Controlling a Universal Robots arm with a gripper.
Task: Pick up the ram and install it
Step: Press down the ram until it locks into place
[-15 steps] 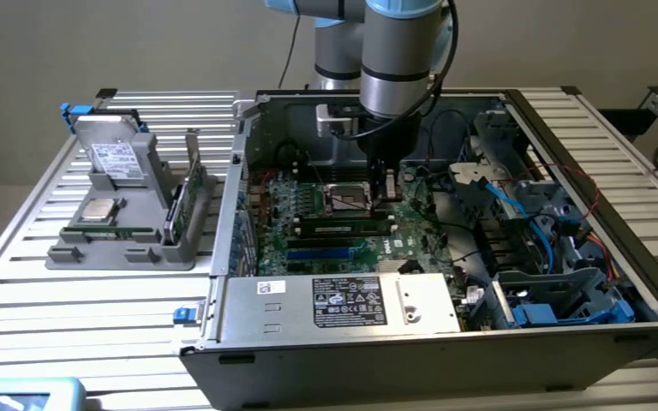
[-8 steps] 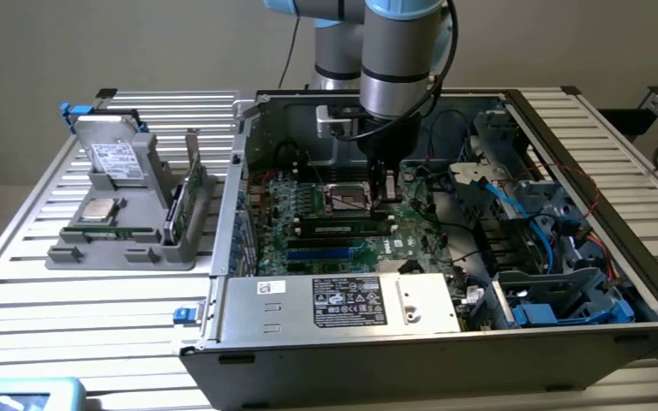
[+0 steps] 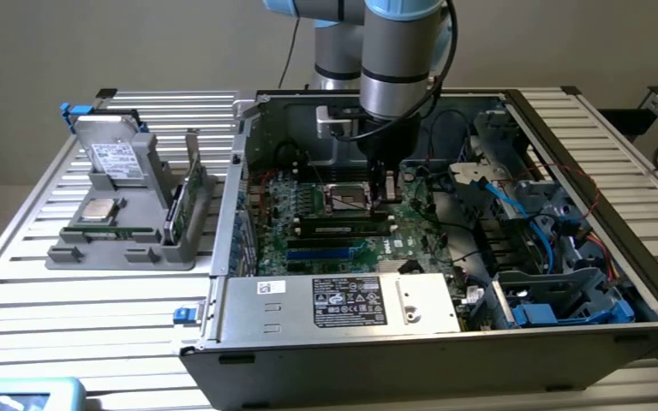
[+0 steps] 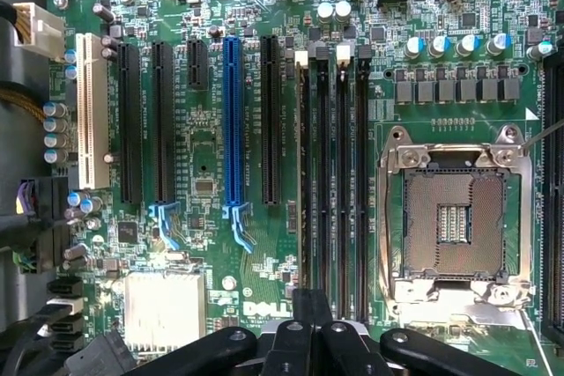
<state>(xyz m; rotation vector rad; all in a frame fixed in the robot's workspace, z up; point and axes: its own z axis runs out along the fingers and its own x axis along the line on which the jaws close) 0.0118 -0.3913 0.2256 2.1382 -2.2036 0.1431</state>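
Clearly "DELL" printed on motherboard [image 4: 264, 310] just beside hand [image 4: 310, 334]; hand closed, holding nothing visible.

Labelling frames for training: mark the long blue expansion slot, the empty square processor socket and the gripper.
Long blue expansion slot [image 4: 233, 125], wrist view, mid-length.
Empty square processor socket [image 4: 455, 222], wrist view, centre contacts.
Gripper [image 4: 308, 341], wrist view, between fingertips.

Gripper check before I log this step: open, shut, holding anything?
Gripper: shut, above the motherboard inside the computer case; no ram seen held.
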